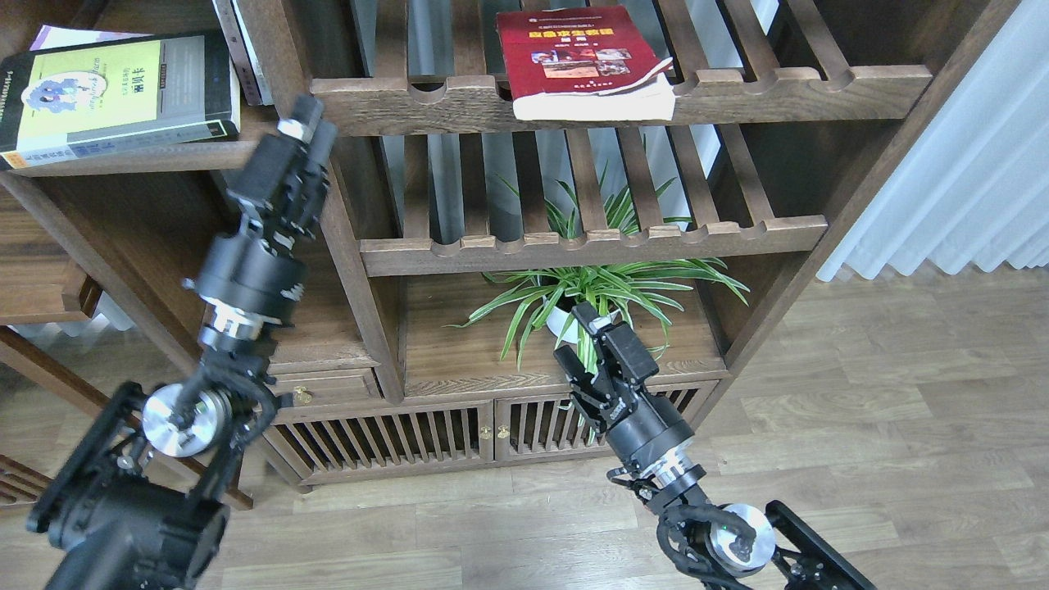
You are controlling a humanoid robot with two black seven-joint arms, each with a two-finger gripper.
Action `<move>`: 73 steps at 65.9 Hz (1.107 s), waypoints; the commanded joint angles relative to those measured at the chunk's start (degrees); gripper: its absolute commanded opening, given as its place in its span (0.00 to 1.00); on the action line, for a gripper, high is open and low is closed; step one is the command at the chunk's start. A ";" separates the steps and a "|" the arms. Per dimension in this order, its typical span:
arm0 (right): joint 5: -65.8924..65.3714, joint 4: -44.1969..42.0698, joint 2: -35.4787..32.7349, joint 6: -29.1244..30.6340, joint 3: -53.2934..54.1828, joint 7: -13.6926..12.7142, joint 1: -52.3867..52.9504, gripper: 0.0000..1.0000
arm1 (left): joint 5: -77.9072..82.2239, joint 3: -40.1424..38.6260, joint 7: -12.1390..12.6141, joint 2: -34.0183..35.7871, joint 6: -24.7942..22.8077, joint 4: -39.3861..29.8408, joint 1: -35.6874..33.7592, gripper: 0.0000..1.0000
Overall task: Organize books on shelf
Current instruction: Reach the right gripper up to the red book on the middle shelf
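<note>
The thick yellow-green book (123,86) with a black border lies flat on the solid dark-brown shelf (139,157) at the upper left. It rests on the thin pale lilac-white paperback (61,35), of which only a corner shows. The dark-red paperback (578,49) lies flat on the upper slatted rack, overhanging its front rail. My left gripper (301,131) is open and empty, just right of and below the shelf's right end, in front of the upright post. My right gripper (574,338) is open and empty, low, in front of the plant.
Thin grey and white upright volumes (242,49) stand right of the yellow-green book. A second slatted rack (590,246) sits below the first. A potted spider plant (590,287) stands on the cabinet top. A drawer (303,392) and slatted doors (385,442) are below. A curtain (967,180) hangs at right.
</note>
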 commanded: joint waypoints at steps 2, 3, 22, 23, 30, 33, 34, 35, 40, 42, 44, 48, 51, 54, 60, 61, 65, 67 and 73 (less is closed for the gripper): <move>0.09 2.71 0.00 0.75 1.92 -0.01 0.06 0.98 | -0.03 2.05 -0.32 0.00 0.00 0.02 5.81 0.61; 0.09 3.06 0.00 0.75 2.01 -0.01 0.06 0.98 | -0.03 2.22 -0.32 0.00 0.00 0.02 6.16 0.62; -0.08 8.95 0.00 0.31 4.48 -0.01 4.10 0.96 | 0.06 4.25 -0.32 0.00 0.00 0.64 10.38 0.71; -0.08 9.04 0.00 0.31 4.48 -0.01 4.28 0.96 | 0.06 4.25 -0.32 0.00 0.00 0.64 10.56 0.71; -0.26 9.74 0.00 -0.56 4.48 -0.01 7.53 0.94 | 0.06 4.34 -0.32 0.00 0.00 1.52 11.18 0.74; -0.26 9.74 0.00 -1.27 4.56 0.08 8.76 0.94 | 0.06 4.34 -0.23 0.00 0.00 1.78 11.18 0.75; -0.26 9.74 0.00 -1.44 4.56 0.08 9.11 0.94 | 0.06 4.34 -0.15 0.00 0.00 1.87 11.18 0.75; -0.26 9.74 0.00 -1.70 4.56 0.17 9.47 0.94 | 0.06 4.34 -0.15 0.00 0.00 1.87 11.26 0.75; -0.26 9.74 0.00 -3.11 4.83 0.34 12.10 0.94 | 0.06 4.42 -0.06 0.00 0.00 1.96 11.26 0.75; -0.26 9.74 0.00 -3.73 4.83 0.52 13.07 0.94 | 0.06 4.42 -0.06 0.00 0.00 2.05 11.26 0.75; -0.26 9.74 0.00 -4.43 4.83 0.87 14.03 0.94 | 0.06 4.60 -0.06 0.00 0.00 2.05 11.26 0.75; -0.26 9.66 0.00 -6.01 4.83 1.22 15.18 0.94 | 0.06 4.60 -0.06 0.00 0.00 2.13 11.26 0.76; -0.26 9.66 0.00 -7.50 4.83 1.31 16.15 0.94 | -0.03 4.60 -0.15 0.00 0.00 2.13 11.35 0.77; -0.17 9.48 0.00 -9.61 4.83 1.31 17.20 0.94 | -0.21 4.60 -0.59 0.00 0.00 2.13 11.62 0.77; 0.01 8.87 0.00 -12.78 4.83 1.92 19.57 0.94 | -0.21 4.60 -0.67 0.00 0.00 2.13 12.58 0.78; 0.01 8.69 0.00 -13.22 4.83 2.19 20.01 0.94 | -0.21 4.69 -0.67 0.00 0.00 2.13 12.76 0.78; 0.09 7.64 0.00 -15.15 4.91 3.33 21.94 0.94 | -0.21 4.69 -0.41 0.00 0.00 2.13 13.20 0.78; 0.18 7.37 0.00 -15.59 5.00 3.68 22.47 0.94 | -0.21 4.69 -0.32 0.00 0.00 2.22 13.20 0.78; 0.36 5.88 0.00 -17.79 6.06 4.30 25.02 0.92 | -0.21 4.77 0.03 0.00 0.00 2.13 13.29 0.78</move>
